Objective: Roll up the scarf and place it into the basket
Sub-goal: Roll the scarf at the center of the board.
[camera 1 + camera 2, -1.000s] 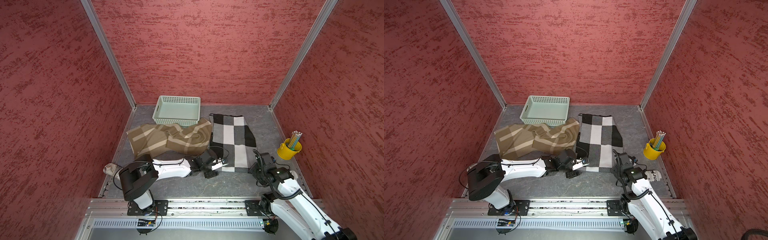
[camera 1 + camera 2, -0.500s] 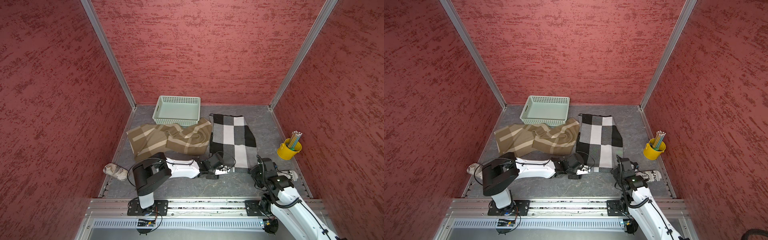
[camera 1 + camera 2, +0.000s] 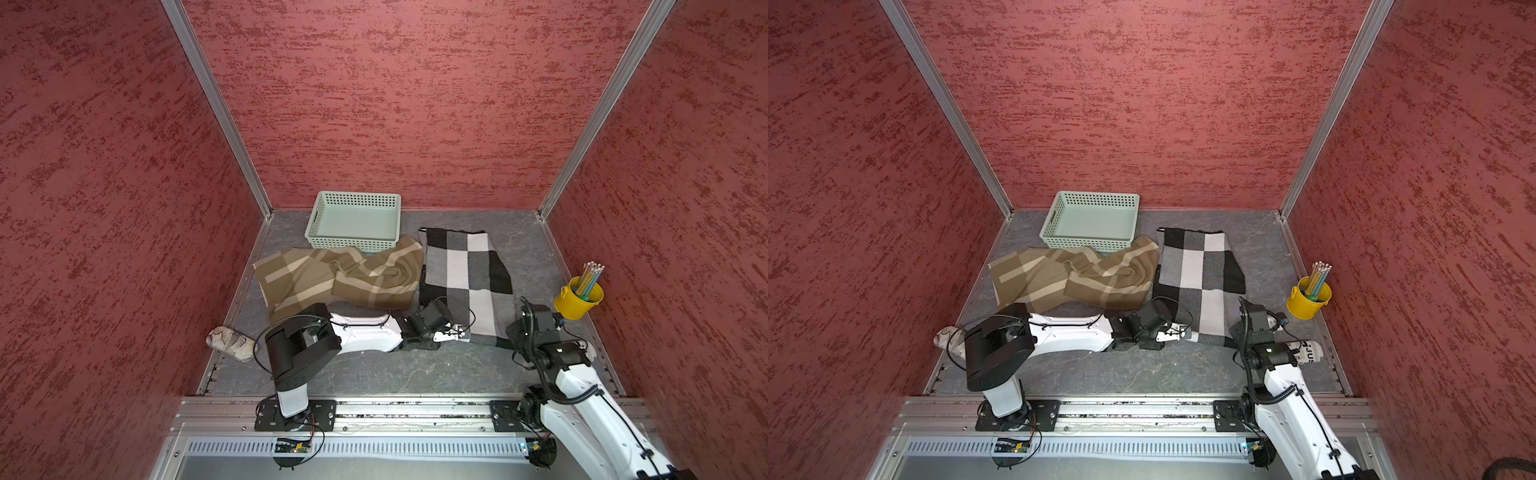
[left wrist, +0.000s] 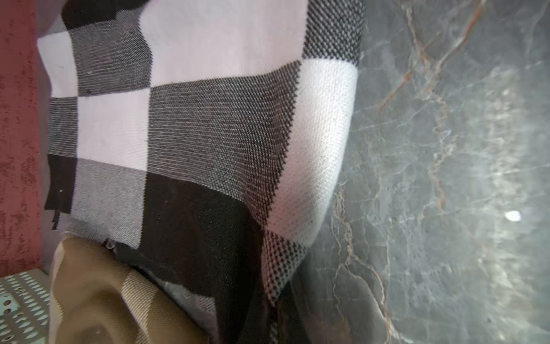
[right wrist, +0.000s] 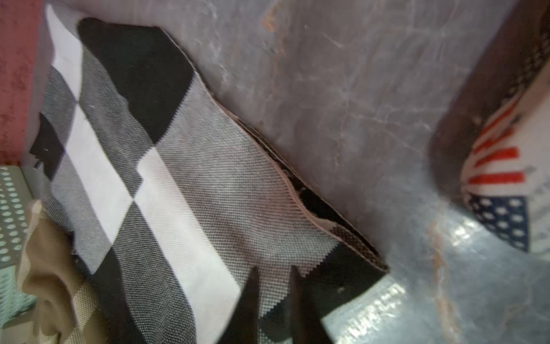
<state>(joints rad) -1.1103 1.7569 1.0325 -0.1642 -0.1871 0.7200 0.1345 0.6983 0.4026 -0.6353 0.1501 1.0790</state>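
Observation:
The black, grey and white checked scarf lies flat right of centre. The mint-green basket stands empty at the back, to its left. My left gripper lies low at the scarf's near left corner. It is shut on the scarf, and the fabric rises in a fold towards it. My right gripper rests on the near right corner. Its dark fingers stand a narrow gap apart, with flat scarf fabric showing between them.
A brown and tan striped cloth lies crumpled between the basket and the left arm, touching the scarf's left edge. A yellow bucket of pencils stands at the right wall. A pale bundle lies near left; a flag-printed roll lies beside the right wrist.
The left gripper has shut on the scarf's near left corner. The right gripper has shifted at the near right corner, its jaws narrower than before.

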